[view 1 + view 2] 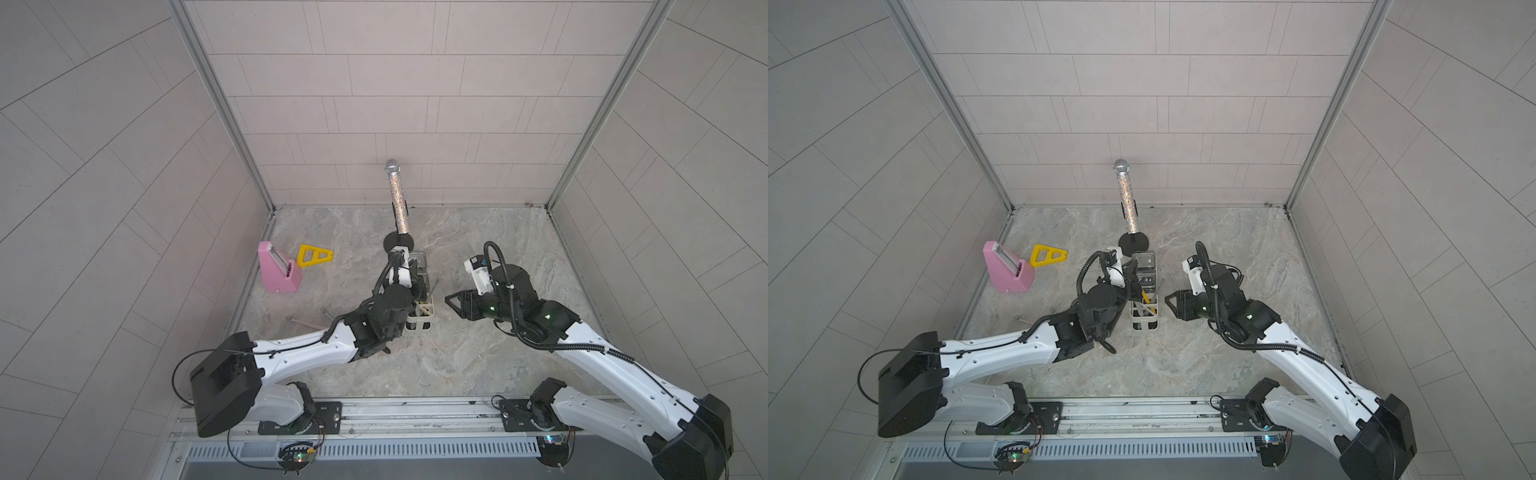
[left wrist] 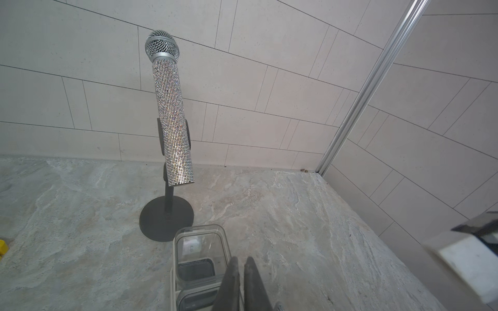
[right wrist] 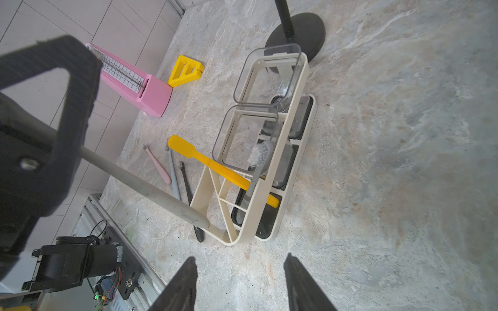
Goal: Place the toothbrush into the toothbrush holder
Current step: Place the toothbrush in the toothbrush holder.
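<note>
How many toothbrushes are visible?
6: yellow one and grey one in the toothbrush holder; pink one, blue-grey one, black one beside it; grey handle in left hand, head hidden.

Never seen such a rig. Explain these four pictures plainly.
Two white-and-black robot arms work on a stone-patterned tabletop. Two pictures look down from overhead; the other two come from cameras on the arms' wrists. The left gripper is shut on a grey toothbrush handle by the cream slotted plastic toothbrush holder, which holds a yellow flat stick. The right gripper hangs open, empty. Also there: three loose toothbrushes, a pink wedge-shaped block, a yellow triangle and a glittery microphone on a black stand.
</note>
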Tool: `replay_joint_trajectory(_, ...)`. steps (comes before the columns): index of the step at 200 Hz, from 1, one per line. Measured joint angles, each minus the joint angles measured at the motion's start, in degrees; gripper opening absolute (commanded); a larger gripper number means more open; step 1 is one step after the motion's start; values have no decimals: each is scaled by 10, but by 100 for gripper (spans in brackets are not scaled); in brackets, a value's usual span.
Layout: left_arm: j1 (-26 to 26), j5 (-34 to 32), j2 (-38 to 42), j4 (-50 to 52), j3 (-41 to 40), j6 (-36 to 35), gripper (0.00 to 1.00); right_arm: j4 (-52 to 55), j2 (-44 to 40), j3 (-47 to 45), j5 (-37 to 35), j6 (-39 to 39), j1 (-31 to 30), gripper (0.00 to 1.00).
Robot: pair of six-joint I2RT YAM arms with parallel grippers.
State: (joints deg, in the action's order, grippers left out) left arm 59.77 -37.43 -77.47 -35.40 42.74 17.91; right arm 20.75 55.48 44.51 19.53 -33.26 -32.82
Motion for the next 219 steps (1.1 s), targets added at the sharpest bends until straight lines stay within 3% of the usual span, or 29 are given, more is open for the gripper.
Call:
replay_joint_trajectory(75, 27, -75, -51, -140, -42, -52, 2, -12, -5, -14, 0, -5, 0, 55)
replay_joint_trajectory(198, 29, -90, -83, -151, -60, -42, 11, -32, -1, -33, -4, -15, 0, 55)
replay_joint_trajectory(219, 29, -89, -83, -151, -64, -39, 17, -35, -1, -33, -4, -16, 0, 55)
